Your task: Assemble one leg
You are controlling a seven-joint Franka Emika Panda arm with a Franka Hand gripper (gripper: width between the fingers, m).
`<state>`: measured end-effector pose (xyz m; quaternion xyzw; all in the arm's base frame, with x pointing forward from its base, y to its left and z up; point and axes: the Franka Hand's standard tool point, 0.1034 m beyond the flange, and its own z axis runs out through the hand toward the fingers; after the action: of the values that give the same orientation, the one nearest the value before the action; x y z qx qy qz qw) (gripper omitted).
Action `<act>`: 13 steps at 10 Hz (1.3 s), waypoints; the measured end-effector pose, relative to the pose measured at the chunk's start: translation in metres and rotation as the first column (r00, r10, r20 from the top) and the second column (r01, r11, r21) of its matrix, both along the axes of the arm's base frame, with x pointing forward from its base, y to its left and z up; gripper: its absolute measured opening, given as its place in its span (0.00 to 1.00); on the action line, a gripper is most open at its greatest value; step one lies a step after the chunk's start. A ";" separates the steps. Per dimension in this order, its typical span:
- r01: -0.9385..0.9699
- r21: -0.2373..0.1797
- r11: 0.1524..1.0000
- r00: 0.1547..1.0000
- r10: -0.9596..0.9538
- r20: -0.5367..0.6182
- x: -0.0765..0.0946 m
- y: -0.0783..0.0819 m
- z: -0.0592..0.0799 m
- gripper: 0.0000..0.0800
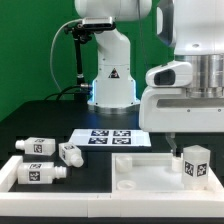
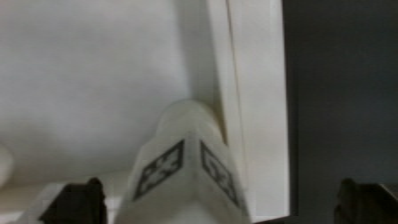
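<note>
A white leg (image 1: 195, 162) with marker tags stands upright on the white tabletop part (image 1: 140, 172) at the exterior view's right. My gripper (image 1: 189, 149) hangs just above it. In the wrist view the leg (image 2: 187, 165) points up between my two dark fingertips (image 2: 80, 202), which stand wide apart and do not touch it. My gripper (image 2: 222, 205) is open and holds nothing. The tabletop part (image 2: 107, 80) fills the left of that view, with its raised edge beside the leg.
Three more white legs (image 1: 38, 146) (image 1: 70, 153) (image 1: 38, 172) lie at the exterior view's left, near a white rail (image 1: 12, 180). The marker board (image 1: 110, 137) lies behind the tabletop part. The arm's base (image 1: 110, 75) stands at the back.
</note>
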<state>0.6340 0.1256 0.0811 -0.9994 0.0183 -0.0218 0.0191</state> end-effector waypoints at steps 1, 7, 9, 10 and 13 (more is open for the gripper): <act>-0.099 -0.007 0.995 0.995 0.099 0.009 0.001 -0.005 -0.001 0.81; -0.248 -0.017 0.968 0.969 0.249 0.012 0.005 -0.036 -0.003 0.58; -0.114 -0.009 0.993 0.993 0.114 0.008 0.005 -0.036 -0.003 0.36; -0.031 -0.005 0.999 0.999 0.032 0.006 0.005 -0.036 -0.003 0.36; 0.174 0.006 0.985 0.985 -0.174 -0.002 0.004 -0.035 -0.003 0.36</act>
<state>0.6385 0.0910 0.0783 -0.9939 0.1058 -0.0224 0.0199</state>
